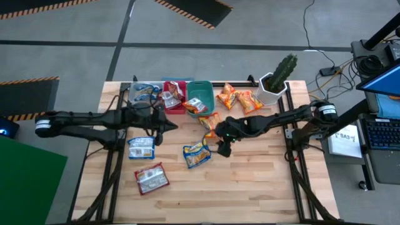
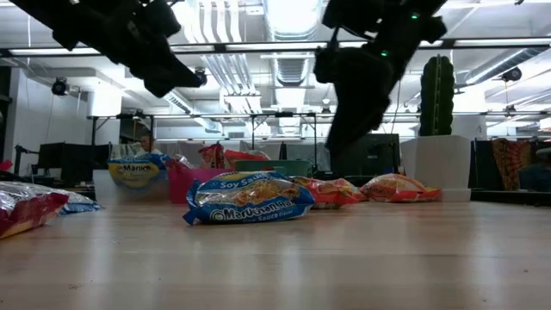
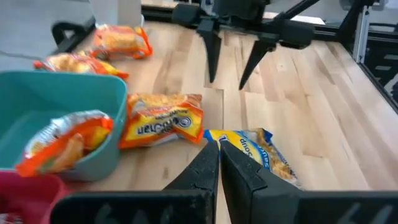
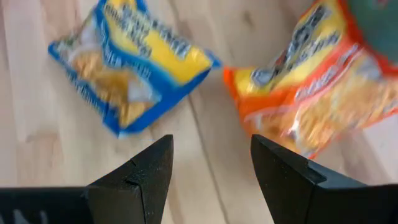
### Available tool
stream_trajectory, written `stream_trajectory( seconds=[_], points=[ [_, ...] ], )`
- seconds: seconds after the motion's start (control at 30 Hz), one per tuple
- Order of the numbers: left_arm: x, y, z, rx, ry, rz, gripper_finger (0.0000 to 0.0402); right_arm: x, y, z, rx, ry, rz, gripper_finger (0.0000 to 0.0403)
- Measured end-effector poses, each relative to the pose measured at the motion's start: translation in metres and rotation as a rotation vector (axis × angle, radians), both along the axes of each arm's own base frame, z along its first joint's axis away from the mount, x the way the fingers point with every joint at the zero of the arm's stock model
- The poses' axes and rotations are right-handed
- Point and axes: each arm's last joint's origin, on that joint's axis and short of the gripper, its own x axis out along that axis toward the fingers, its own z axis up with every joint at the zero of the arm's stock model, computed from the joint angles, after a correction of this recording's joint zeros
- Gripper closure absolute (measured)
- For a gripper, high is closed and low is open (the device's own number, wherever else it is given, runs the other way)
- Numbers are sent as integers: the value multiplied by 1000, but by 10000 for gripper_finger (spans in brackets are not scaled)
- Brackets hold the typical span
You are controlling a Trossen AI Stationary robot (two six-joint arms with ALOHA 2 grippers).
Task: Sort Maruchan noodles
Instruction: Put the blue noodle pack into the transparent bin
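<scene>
Maruchan packets lie flat on the wooden table: a blue one (image 1: 197, 154) (image 4: 130, 68) near the middle, another blue one (image 1: 140, 147), a red one (image 1: 152, 179), and an orange one (image 1: 210, 123) (image 4: 317, 93) beside the teal bin. Two more orange packets (image 1: 239, 99) lie near the far edge. My right gripper (image 1: 223, 147) (image 4: 211, 155) is open and hangs above the table between the middle blue packet and the orange one. My left gripper (image 1: 166, 125) (image 3: 219, 157) is shut and raised in front of the bins, touching nothing.
Clear bin (image 1: 144, 94), red bin (image 1: 174, 97) and teal bin (image 1: 200, 100) stand in a row at the far edge, each holding packets. A cactus in a white pot (image 1: 275, 83) stands at the far right corner. Bare wood spans the near edge of the table.
</scene>
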Motion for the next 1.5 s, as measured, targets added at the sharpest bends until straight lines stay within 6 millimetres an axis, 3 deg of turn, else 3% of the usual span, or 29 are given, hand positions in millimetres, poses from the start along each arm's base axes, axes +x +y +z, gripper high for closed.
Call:
stream_trajectory(
  seconds=[0.23, 0.5, 0.73, 1.07, 1.23, 1.5],
  points=[
    [16, -6, -15, -50, 54, -20, 402, -18, 16, -16, 28, 13, 9, 200],
    [34, -21, -30, -103, 76, -67, 402, -18, 23, -33, 16, -202, 69, 200],
    [52, -32, -43, -113, 81, -107, 402, -17, 23, -34, 18, -445, 78, 200],
    [73, -34, -55, -139, 122, -103, 397, -15, 38, -39, 52, -489, 109, 226],
    [80, -34, -65, -173, 138, -84, 357, -7, 48, -52, 46, -472, 100, 272],
    [90, -36, -84, -206, 160, -72, 250, 15, 51, -75, 32, -428, 74, 351]
  ],
)
